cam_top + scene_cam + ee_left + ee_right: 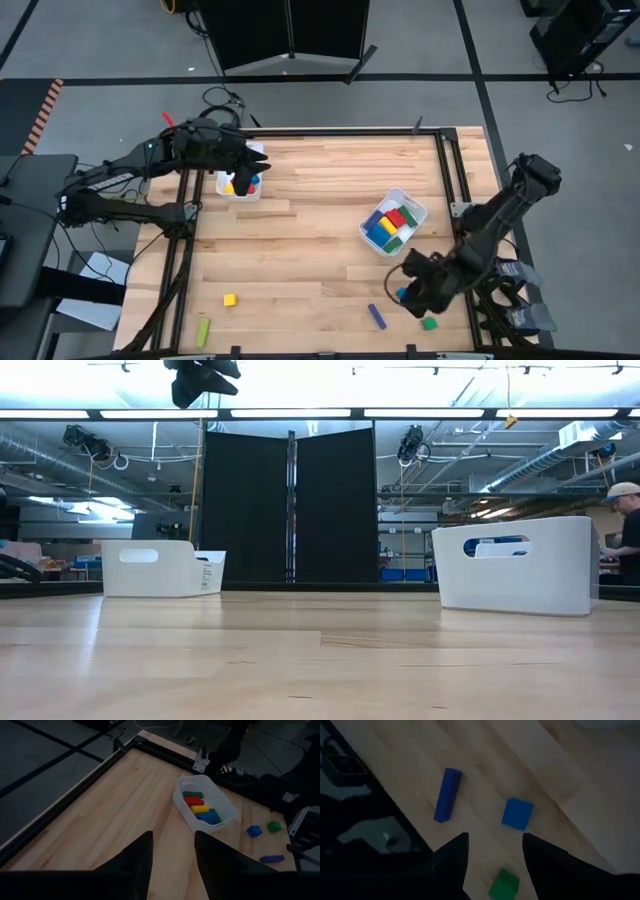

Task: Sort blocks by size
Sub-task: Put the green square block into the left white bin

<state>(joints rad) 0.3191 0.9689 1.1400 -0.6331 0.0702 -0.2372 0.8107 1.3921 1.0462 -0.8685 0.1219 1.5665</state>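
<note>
My left gripper point(248, 168) is open and empty, held above the small white bin point(240, 192) at the far left, which holds small cubes. In its wrist view point(172, 865) it looks over at the other bin. My right gripper point(410, 290) is open and empty above the near right corner. A blue cube point(517, 813), a green cube point(504, 884) and a blue bar point(447, 795) lie flat on the table below it. The white bin point(393, 222) right of centre holds red, yellow, green and blue bars point(200, 805).
A yellow cube point(229, 299) and a yellow-green bar point(203, 332) lie near the table's front left edge. A dark metal frame point(440, 160) runs around the table. In the low view both bins point(160, 568) point(515, 565) stand upright, with bare wood between them.
</note>
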